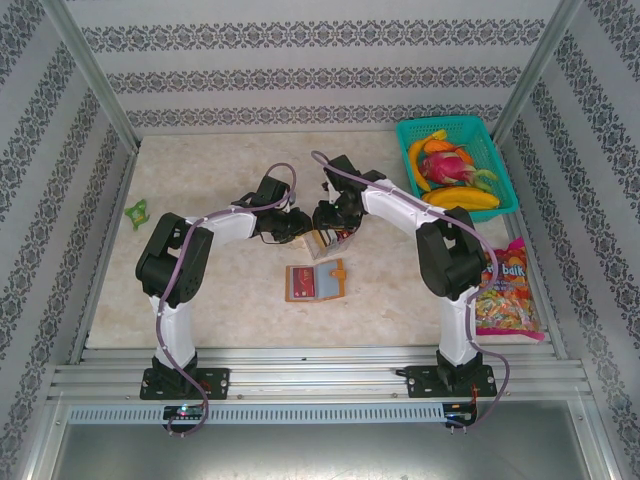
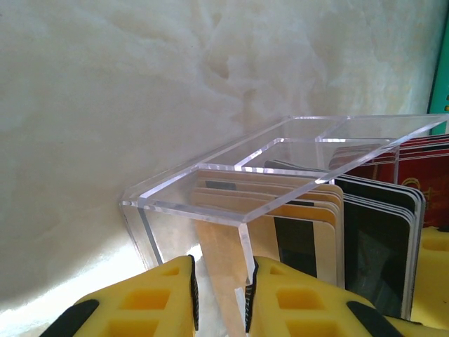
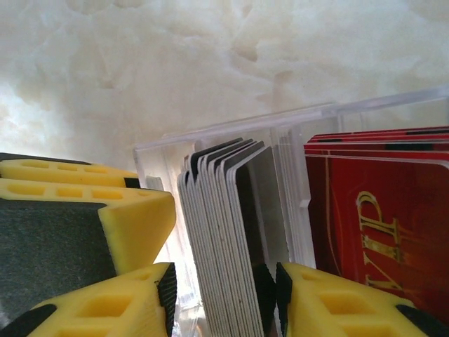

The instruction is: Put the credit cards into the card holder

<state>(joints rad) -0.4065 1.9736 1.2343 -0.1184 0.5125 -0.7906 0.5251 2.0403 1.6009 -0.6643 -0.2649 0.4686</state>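
A clear box is standing on the counter. Its compartments are holding upright credit cards: tan, black and pale grey ones, plus red ones with gold lettering at one side. The card holder is lying open on the counter just on the near side of the box, showing a reddish patch on its left half. A green basket at the far right is holding bananas and a dragon fruit.

The left fingers are pinching the box's left end wall, standing only narrowly apart. The right fingers are standing partly apart astride the pale stack; I cannot tell whether they are squeezing it.

From overhead both arms are hiding most of the box, and the wrist views are cutting off the cards' lower ends.
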